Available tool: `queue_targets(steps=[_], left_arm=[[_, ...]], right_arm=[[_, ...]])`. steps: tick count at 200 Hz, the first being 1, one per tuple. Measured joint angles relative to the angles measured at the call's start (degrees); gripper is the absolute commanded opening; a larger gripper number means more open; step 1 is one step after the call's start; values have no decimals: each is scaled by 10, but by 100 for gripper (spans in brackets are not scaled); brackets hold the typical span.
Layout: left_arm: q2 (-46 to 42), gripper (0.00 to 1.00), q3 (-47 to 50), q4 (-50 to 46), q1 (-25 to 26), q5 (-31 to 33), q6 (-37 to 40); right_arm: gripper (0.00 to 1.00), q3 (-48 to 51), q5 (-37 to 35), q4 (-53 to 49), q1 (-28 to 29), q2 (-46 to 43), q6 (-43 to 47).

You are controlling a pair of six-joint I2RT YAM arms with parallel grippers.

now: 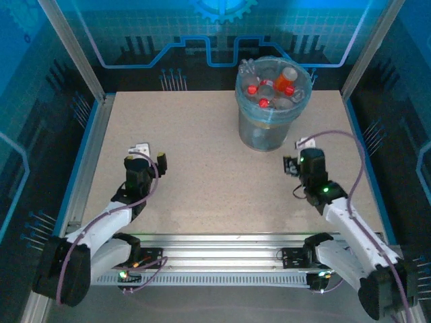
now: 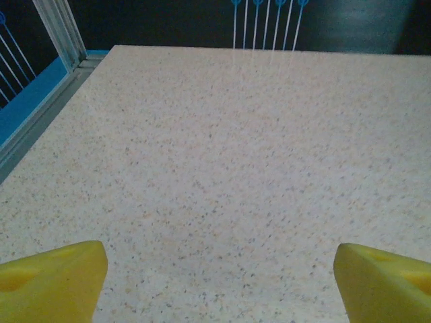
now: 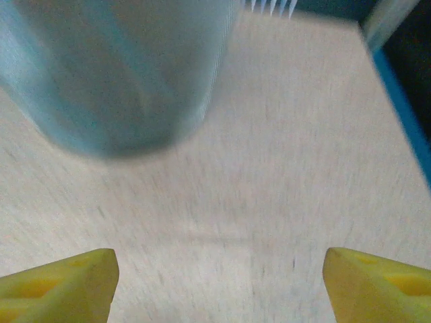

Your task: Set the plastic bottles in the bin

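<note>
Plastic bottles [image 1: 273, 87] heaped inside bin [image 1: 269, 131], red caps showing.

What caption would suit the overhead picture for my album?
Left gripper and right gripper open over the table; plastic bottles piled in the bin.

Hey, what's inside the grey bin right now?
The bin holds a pile of clear plastic bottles, with red caps and one orange cap showing on top. Anything beneath that top layer is covered.
</note>
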State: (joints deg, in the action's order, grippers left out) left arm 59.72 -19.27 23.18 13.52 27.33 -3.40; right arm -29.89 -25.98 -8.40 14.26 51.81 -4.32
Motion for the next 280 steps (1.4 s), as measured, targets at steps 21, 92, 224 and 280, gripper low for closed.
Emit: queue_targets(steps=[21, 92, 224, 280], left_arm=[[65, 92, 17, 84, -6, -2, 21], [295, 95, 23, 328, -89, -103, 61], [298, 99, -7, 324, -111, -133, 33], [298, 99, -8, 322, -111, -134, 33]], right_arm=[[81, 101, 23, 118, -30, 35, 0], [82, 177, 131, 462, -131, 155, -49], [100, 117, 183, 585, -120, 340, -5], [100, 70, 129, 557, -98, 342, 3]])
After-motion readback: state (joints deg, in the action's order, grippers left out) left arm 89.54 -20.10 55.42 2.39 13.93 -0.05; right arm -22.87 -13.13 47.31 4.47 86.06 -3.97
